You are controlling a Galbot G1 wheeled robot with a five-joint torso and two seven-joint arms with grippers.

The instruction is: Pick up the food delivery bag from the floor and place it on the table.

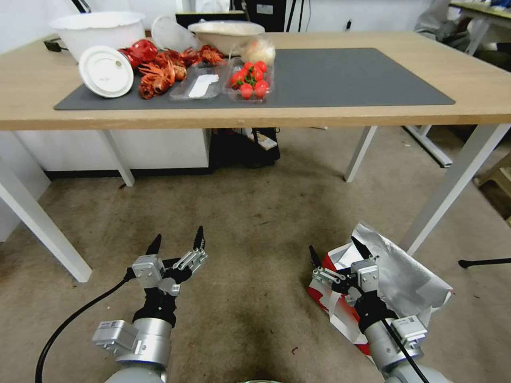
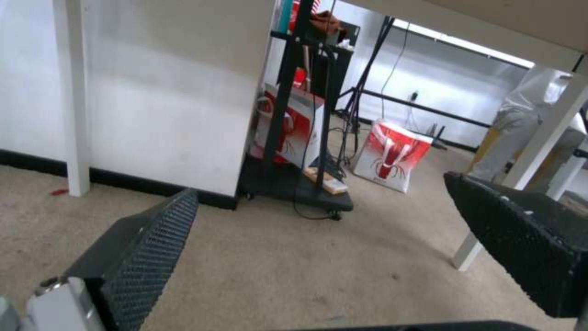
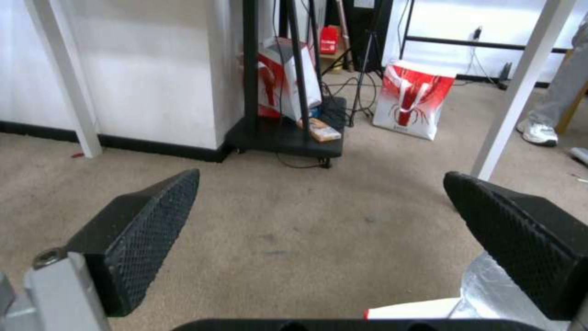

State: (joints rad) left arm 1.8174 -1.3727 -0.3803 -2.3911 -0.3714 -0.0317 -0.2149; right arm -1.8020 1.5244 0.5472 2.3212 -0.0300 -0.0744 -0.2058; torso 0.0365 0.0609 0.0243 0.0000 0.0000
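Crayfish (image 1: 159, 74), cherry tomatoes (image 1: 250, 81), white bowls (image 1: 98, 31)

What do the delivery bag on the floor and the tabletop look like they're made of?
The food delivery bag looks like white and red paper lined with silver foil: the lining is crinkled and shiny, the outer face matte and creased. The table top looks like light wood or wood laminate, going by its faint grain and smooth matte face; which one is unclear. The legs look like white painted metal.

No readable text anywhere.
The far red-and-white bags (image 3: 413, 99) carry only a red crayfish picture; any small print beneath it is too blurred to read.
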